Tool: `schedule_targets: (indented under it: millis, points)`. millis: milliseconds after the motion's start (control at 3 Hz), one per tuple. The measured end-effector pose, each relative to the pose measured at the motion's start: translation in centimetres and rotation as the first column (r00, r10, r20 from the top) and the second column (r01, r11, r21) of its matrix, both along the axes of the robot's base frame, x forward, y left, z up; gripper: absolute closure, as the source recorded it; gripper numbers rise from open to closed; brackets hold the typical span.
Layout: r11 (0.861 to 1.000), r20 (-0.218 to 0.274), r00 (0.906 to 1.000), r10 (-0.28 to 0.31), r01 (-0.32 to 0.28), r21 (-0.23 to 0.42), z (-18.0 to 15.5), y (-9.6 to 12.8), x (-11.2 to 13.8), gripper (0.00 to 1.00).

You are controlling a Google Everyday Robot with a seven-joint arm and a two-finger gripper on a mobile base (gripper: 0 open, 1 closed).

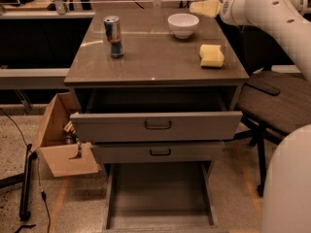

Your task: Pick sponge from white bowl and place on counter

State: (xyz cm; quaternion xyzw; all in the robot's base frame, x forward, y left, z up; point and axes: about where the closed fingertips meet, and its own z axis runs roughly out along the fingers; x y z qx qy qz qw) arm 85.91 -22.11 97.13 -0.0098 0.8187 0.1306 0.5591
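1. Camera view, upper right of the frame: the cream-coloured gripper [204, 8] hangs in the air above the back right corner of the counter [155, 62]. It is just right of the white bowl [183, 25] and higher than it, touching neither. It points toward the left of the frame at the end of the white arm [272, 11]. How far the claw is open cannot be told from here.
2. The sponge [212, 56] lies flat on the counter near its right edge. It is in front of the bowl, to its right and apart from it, and well below the gripper.
3. The white bowl stands upright at the back of the counter, right of centre.
4. A can [113, 36] stands upright on the left part of the counter, well apart from the bowl and the sponge.
5. Centre of the frame: the top drawer [156, 125] of the cabinet is pulled partly out, and the middle drawer [158, 152] is closed. The bottom drawer [158, 198] is drawn far out toward the lower edge.
6. Lower left: an open cardboard box [58, 144] sits on the floor beside the cabinet.
7. Right side: a dark chair [277, 98] stands just beside the cabinet.
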Motion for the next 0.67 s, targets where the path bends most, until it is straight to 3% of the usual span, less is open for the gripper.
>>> schedule_targets:
  millis: [333, 667]
  points:
    - [0.989, 0.051, 0.9878, -0.147, 0.145, 0.034, 1.6, -6.5, 1.5, 0.0]
    - [0.982, 0.046, 0.9825, -0.181, 0.178, 0.058, 1.7, -7.7, 1.5, 0.0]
